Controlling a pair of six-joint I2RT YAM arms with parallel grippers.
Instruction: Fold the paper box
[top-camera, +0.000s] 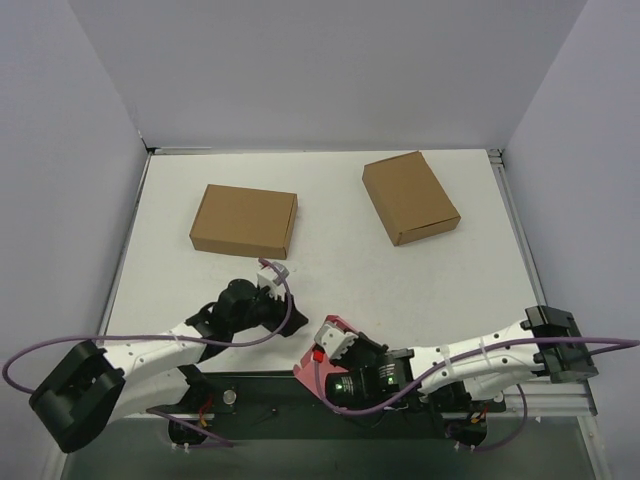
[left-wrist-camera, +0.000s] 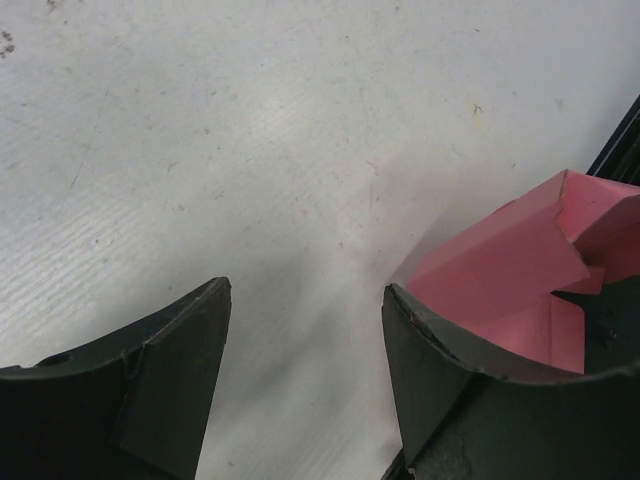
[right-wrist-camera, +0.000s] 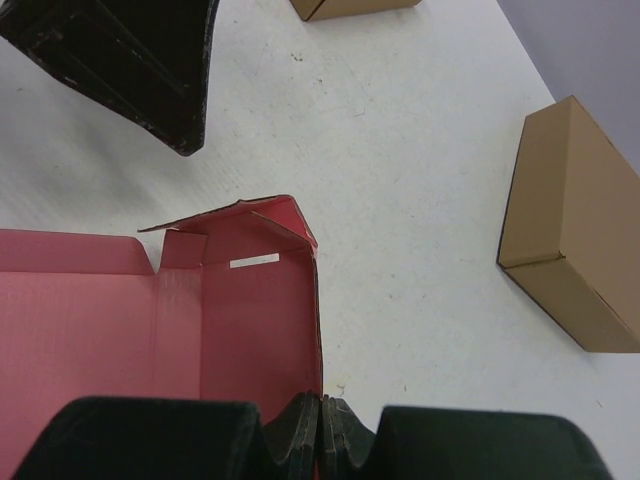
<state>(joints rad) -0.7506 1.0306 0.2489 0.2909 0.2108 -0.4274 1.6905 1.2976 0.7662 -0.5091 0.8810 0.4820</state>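
Note:
The paper box (right-wrist-camera: 200, 310) is pink thin card, partly raised, with one side wall standing and a short end flap folded in. My right gripper (right-wrist-camera: 322, 412) is shut on the near edge of that standing wall. From above, only pink slivers of the box (top-camera: 306, 362) show under the right gripper (top-camera: 335, 340). My left gripper (left-wrist-camera: 305, 300) hangs open over bare table with nothing between its fingers, and the box (left-wrist-camera: 510, 265) lies just beyond its right finger (left-wrist-camera: 450, 380). Seen from above, the left gripper (top-camera: 274, 273) is up and left of the box.
Two closed brown cardboard boxes rest on the far half of the white table, one at centre left (top-camera: 244, 220) and one at right (top-camera: 410, 197). The right one also shows in the right wrist view (right-wrist-camera: 570, 225). The black base rail (top-camera: 270, 395) runs along the near edge.

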